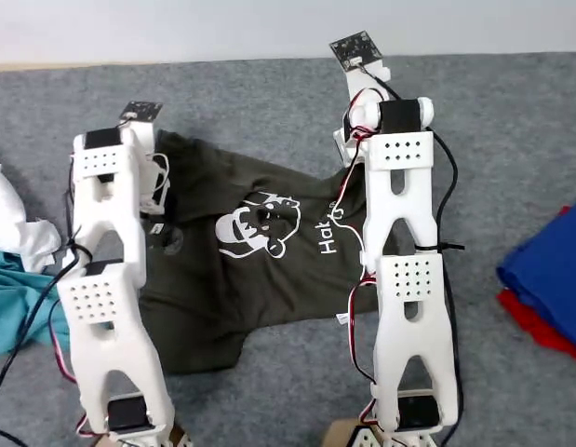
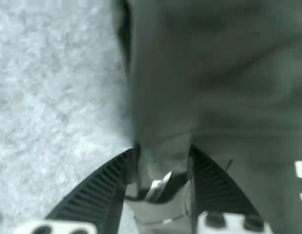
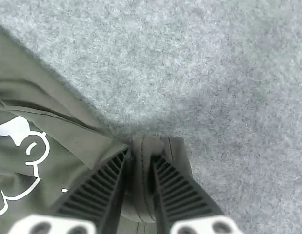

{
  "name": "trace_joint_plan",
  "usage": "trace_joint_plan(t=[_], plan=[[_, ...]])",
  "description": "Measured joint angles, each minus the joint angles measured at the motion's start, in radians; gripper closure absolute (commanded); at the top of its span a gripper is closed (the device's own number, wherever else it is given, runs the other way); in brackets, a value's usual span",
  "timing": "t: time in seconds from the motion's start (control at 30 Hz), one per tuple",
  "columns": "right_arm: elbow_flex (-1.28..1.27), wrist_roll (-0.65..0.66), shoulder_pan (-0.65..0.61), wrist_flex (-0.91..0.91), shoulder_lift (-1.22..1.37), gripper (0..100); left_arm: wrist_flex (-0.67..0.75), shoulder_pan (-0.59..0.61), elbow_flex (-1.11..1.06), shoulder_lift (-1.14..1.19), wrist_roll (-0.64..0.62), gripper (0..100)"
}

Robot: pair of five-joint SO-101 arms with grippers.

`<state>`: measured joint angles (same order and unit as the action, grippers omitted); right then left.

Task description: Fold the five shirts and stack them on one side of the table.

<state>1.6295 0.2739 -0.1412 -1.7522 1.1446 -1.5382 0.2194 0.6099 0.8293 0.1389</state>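
A dark olive shirt [image 1: 260, 279] with a white print lies spread on the grey table [image 1: 511, 121], slightly rumpled. My left gripper [image 2: 160, 157] is closing on a bunched fold of the shirt [image 2: 214, 73] at its far left edge, with a small tag between the fingers. In the high view the left gripper [image 1: 160, 182] sits at that corner. My right gripper [image 3: 141, 157] is shut on the hem of the shirt [image 3: 43, 146] at the far right corner, low over the table. The high view shows the right gripper [image 1: 351, 147] there, mostly hidden under its arm.
A white cloth [image 1: 13, 219] and a teal shirt [image 1: 13, 298] lie crumpled at the left edge. A folded blue shirt [image 1: 548, 270] rests on a red one [image 1: 539, 321] at the right edge. Bare grey table stretches behind the shirt.
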Motion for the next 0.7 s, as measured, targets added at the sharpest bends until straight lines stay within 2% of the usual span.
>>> trace_joint_plan(t=[0.27,0.5,0.7], plan=[[0.000,0.000,0.000,0.000,0.000,98.9,-0.066,-0.009,0.158,0.037,-0.017,83],[0.000,0.000,0.000,0.000,0.000,98.9,-0.069,-0.020,0.176,0.115,-0.023,83],[0.000,0.000,0.000,0.000,0.000,98.9,-0.075,-0.032,0.198,0.124,-0.023,92]])
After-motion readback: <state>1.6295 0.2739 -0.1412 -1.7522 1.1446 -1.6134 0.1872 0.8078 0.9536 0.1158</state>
